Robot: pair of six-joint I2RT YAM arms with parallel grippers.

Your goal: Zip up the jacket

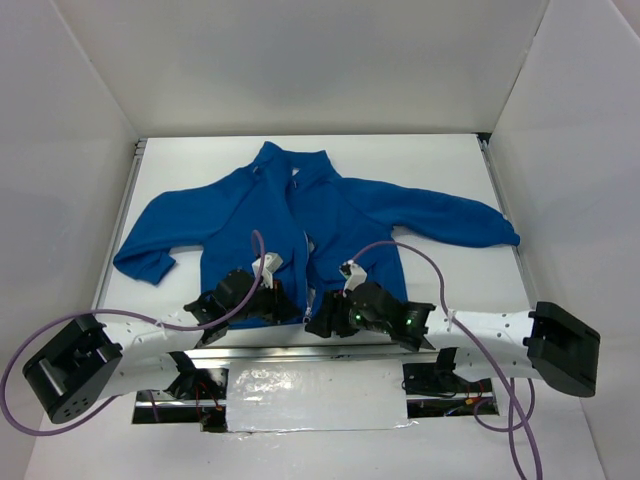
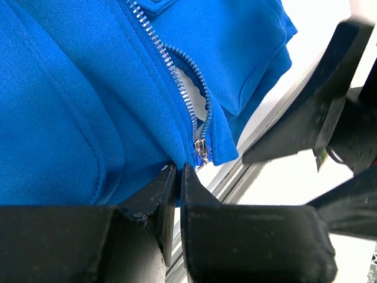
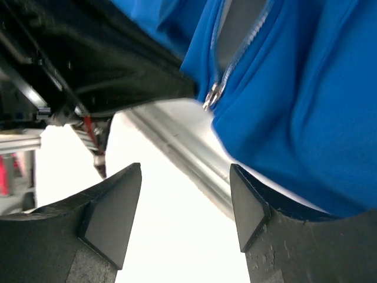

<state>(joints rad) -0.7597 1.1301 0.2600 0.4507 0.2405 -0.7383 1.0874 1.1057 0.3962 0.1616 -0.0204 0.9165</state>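
A flat white surface (image 1: 420,160) is carrying a soft royal-blue fleece jacket (image 1: 345,215) with its sleeves spread. Its pale toothed zipper (image 2: 185,88) is gaping above a small silver slider (image 2: 201,150). The left jaws, nearly closed, are pinching the hem just beside the slider. The right jaws are standing wide and empty, with the hem just beyond them.

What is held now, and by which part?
The left gripper pinches the jacket at its bottom hem, beside the zipper slider. The right gripper holds nothing.

White panels (image 1: 330,60) enclosing white table (image 1: 430,165) on 3 sides; alu rail (image 1: 290,353) running along near edge; light falling evenly.
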